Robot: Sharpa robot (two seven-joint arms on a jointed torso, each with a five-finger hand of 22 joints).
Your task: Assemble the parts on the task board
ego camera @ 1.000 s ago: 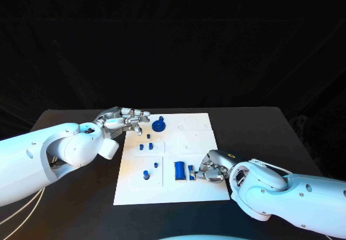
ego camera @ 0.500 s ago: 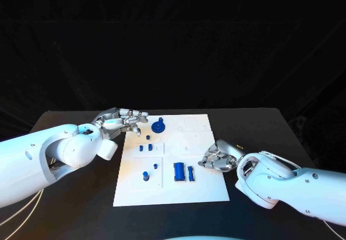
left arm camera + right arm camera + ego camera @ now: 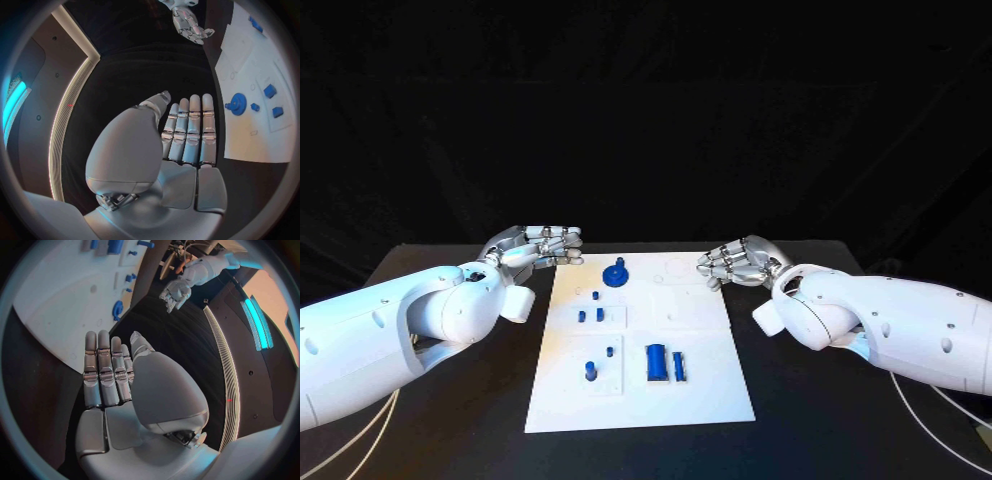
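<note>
Black table [image 3: 819, 400]: task board [image 3: 646, 395] between empty left hand [image 3: 538, 245], right hand [image 3: 740, 262].

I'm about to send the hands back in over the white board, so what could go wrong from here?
1. The left hand and right hand hold nothing and flank the far end of the white task board; reaching in together, they might collide.
2. The round blue gear-like part stands near the left hand and might get knocked.
3. The blue block and thin blue bar lie close together; grasping one may disturb the other.
</note>
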